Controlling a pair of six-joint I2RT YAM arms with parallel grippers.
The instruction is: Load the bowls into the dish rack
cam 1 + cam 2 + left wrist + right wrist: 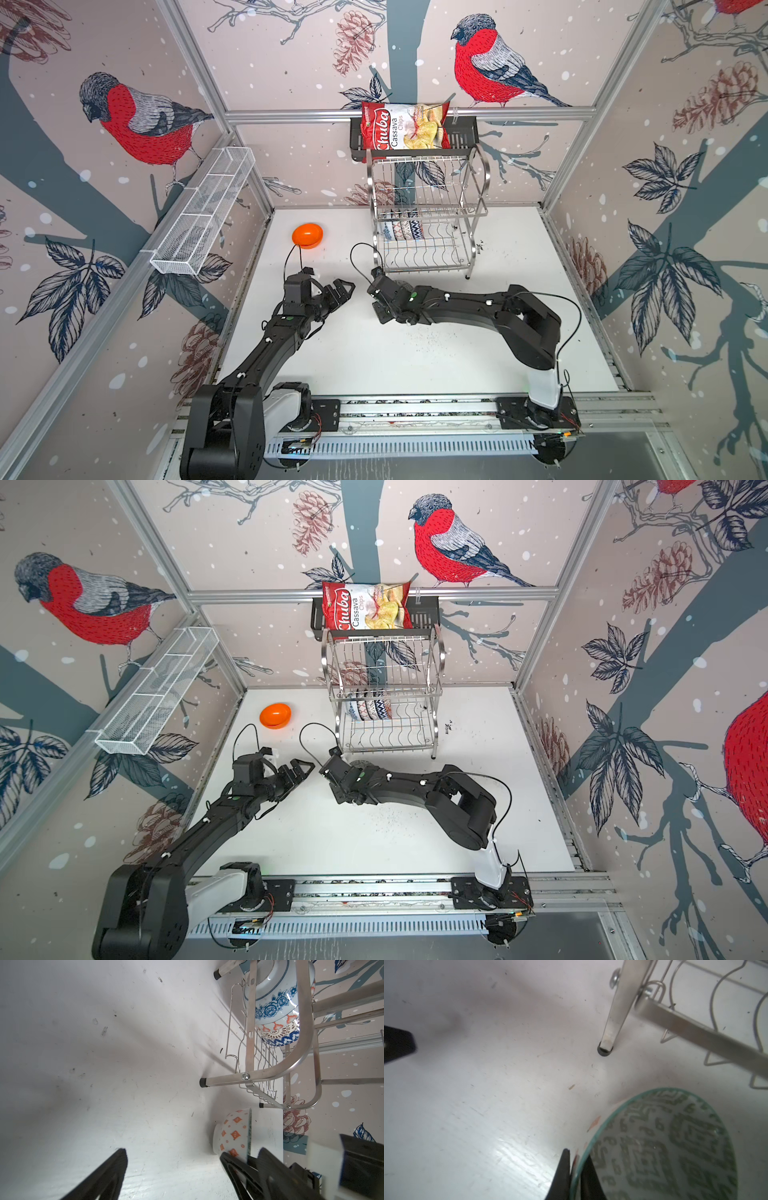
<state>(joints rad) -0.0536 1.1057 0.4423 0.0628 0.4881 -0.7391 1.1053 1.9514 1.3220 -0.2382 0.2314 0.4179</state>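
My right gripper (576, 1153) is shut on the teal rim of a bowl (675, 1147) that is grey-green patterned inside and white with orange-red diamonds outside (232, 1132). The bowl is upright, its foot at the table, beside the front left leg of the dish rack (428, 216) (384, 696). My left gripper (345, 289) (192, 1150) is open, close to that bowl, holding nothing. The orange bowl (307, 235) (275, 715) lies alone on the table at the far left. Several patterned bowls (401, 229) (370, 709) stand in the rack's lower tier, the blue-floral one (274, 1001) at the end.
The rack's black-capped leg (605, 1050) stands just beyond the held bowl. A long white mesh basket (203, 212) hangs on the left wall. A black shelf with a chips bag (405, 126) sits above the rack. The table (415, 353) is white, with crumbs.
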